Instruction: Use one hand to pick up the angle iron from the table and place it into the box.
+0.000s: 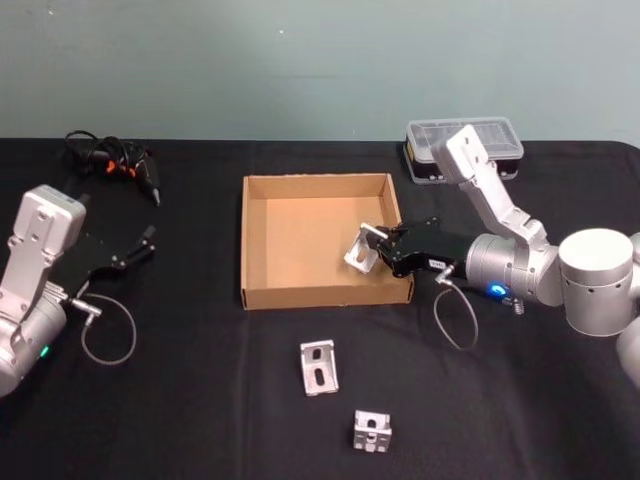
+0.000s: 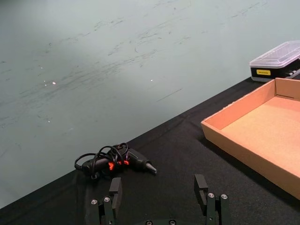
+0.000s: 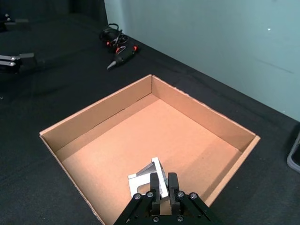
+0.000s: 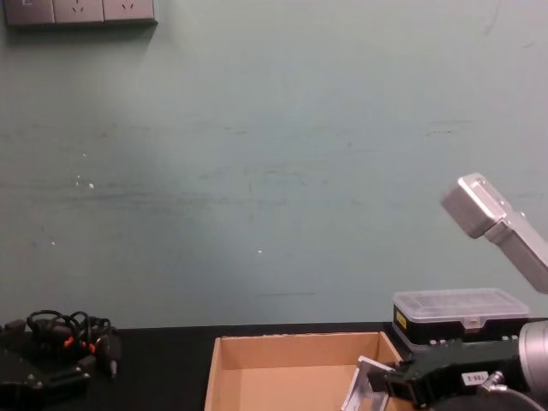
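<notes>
While our right gripper [image 1: 374, 244] is clamped on an angle iron [image 1: 357, 256] inside the box [image 1: 325, 294] near its right wall | our left gripper [image 1: 148, 243] rests, fingers apart, at the left of the bench [image 1: 200, 400] | a loose angle iron [image 1: 318, 367] lies before the box.

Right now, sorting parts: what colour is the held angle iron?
Silver-grey angle iron, clearest in head view.
</notes>
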